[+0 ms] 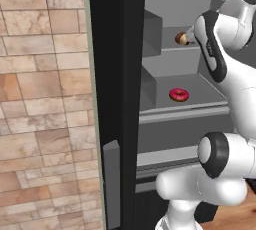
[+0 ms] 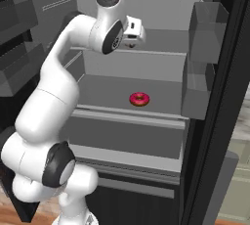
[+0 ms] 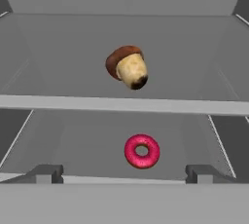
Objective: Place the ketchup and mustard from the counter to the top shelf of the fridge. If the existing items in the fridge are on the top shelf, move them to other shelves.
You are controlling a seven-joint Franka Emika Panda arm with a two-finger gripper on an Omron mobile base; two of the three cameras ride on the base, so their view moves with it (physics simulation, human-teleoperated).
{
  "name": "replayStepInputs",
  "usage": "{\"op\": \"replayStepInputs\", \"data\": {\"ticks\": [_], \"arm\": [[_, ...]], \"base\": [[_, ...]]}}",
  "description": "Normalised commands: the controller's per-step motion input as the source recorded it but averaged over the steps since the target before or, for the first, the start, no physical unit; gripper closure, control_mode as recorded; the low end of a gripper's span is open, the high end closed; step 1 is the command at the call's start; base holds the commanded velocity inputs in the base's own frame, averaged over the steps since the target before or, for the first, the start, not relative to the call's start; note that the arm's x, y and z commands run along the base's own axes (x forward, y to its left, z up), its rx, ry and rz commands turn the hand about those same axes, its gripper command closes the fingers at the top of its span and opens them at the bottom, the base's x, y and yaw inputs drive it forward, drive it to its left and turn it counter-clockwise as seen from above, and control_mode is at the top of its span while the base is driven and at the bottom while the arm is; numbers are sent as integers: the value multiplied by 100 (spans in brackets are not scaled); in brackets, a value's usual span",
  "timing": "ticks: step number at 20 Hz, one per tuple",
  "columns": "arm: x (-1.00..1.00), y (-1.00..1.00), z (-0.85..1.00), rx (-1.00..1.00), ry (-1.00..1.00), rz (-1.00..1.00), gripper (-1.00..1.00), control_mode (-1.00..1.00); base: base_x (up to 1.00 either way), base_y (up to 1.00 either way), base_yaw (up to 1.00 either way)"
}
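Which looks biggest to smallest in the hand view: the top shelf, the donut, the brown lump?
1. top shelf, spanning the view.
2. brown lump and pink donut look about alike; they lie at different depths, so no ranking.

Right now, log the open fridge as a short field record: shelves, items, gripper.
fridge: door open, grey interior
top shelf: holds brown-capped, pale-stemmed mushroom-like item, lying tipped
lower shelf: holds pink-frosted donut, lying flat
gripper: open, empty, level with the top shelf, facing the brown item
ketchup, mustard: not on either shelf
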Motion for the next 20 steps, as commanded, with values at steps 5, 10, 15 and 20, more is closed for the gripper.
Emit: {"op": "replayStepInputs", "data": {"ticks": [5, 10, 15, 20], "arm": [[71, 0, -12, 0, 9, 4, -100, -100], [69, 0, -14, 0, 11, 4, -100, -100], [62, 0, -11, 0, 9, 4, -100, -100], [61, 0, -13, 0, 10, 3, -100, -100]], "base": [[0, 0, 0], [0, 0, 0], [0, 0, 0], [0, 0, 0]]}}
